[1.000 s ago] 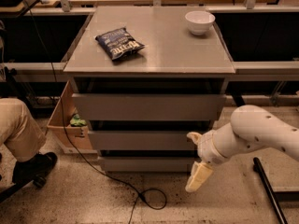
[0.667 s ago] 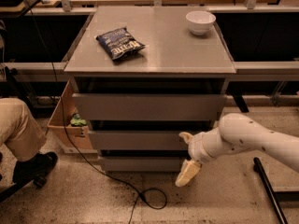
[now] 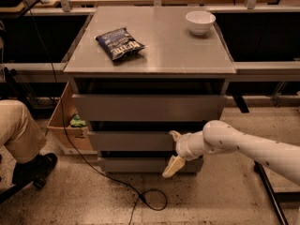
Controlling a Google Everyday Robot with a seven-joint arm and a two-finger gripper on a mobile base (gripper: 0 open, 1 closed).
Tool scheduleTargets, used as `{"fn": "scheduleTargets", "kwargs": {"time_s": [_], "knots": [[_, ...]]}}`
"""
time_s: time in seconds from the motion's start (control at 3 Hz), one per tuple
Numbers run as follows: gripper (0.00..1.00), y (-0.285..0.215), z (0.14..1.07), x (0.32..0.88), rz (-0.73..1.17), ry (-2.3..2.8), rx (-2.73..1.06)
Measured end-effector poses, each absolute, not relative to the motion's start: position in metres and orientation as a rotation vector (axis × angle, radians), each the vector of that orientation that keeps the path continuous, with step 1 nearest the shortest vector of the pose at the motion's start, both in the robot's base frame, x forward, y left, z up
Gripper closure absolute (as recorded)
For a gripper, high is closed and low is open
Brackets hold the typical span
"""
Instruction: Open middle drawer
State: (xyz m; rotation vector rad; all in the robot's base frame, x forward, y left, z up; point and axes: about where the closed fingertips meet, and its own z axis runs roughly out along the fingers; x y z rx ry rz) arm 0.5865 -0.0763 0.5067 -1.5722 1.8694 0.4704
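Observation:
The middle drawer (image 3: 131, 140) is the medium-height grey front panel in the grey cabinet (image 3: 150, 64), between a taller front (image 3: 145, 108) above and a slimmer front (image 3: 136, 165) below. It looks closed, flush with the others. My gripper (image 3: 173, 151) on the white arm (image 3: 234, 144) reaches in from the right, at the right part of the middle drawer's front. It is open: the upper finger (image 3: 175, 135) is at the drawer's top edge, and the lower finger (image 3: 172, 167) hangs in front of the bottom drawer. It holds nothing.
A dark chip bag (image 3: 119, 43) and a white bowl (image 3: 200, 21) sit on the cabinet top. A cardboard box (image 3: 65, 121) stands left of the cabinet. A person's leg and black shoe (image 3: 33, 170) are at far left. A black cable (image 3: 140, 198) loops on the floor.
My arm has swung left and closer to the cabinet, so the gripper moved from the right end of the middle drawer's front further left along it.

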Motion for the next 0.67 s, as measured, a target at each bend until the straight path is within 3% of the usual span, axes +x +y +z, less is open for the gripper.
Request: {"fn": "scheduleTargets", "kwargs": {"time_s": [0.67], "knots": [[0.0, -0.081, 0.488, 0.602, 0.417, 1.836, -1.531]]}}
